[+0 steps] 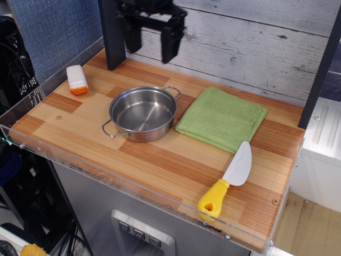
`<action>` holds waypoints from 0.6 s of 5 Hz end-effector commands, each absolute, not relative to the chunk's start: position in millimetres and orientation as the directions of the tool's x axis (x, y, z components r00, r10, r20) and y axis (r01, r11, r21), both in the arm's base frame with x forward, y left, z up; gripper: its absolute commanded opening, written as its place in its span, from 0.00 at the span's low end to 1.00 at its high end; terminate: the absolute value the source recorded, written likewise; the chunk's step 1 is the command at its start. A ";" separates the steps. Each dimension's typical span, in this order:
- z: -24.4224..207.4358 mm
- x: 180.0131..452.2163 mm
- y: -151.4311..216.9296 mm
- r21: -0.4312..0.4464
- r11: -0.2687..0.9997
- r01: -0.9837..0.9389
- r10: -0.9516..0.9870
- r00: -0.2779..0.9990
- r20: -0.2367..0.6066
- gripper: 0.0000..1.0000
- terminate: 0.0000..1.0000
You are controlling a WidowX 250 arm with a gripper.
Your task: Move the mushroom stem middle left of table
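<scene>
The mushroom stem (78, 80), a small white rounded block with an orange end, lies on the left part of the wooden table (160, 160), near its left edge. My gripper (152, 49) hangs open and empty in the air above the back of the table, behind the steel pot (142, 113). It is well to the right of the stem and not touching it.
A green cloth (222, 118) lies right of the pot. A knife with a white blade and yellow handle (226, 181) lies at the front right. A clear acrylic rim (106, 173) runs along the front and left edges. A dark post (112, 34) stands at the back left.
</scene>
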State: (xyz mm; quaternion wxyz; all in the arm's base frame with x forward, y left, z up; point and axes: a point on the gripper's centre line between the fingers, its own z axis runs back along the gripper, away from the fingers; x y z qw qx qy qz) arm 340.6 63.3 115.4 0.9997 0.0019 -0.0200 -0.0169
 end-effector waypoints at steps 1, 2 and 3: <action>125.9 333.3 70.9 0.002 0.999 0.034 -0.034 0.998 0.060 1.00 0.00; 125.9 333.3 70.9 0.002 0.999 0.034 -0.034 0.998 0.060 1.00 0.00; 125.9 333.3 70.9 0.002 0.999 0.034 -0.034 0.998 0.060 1.00 1.00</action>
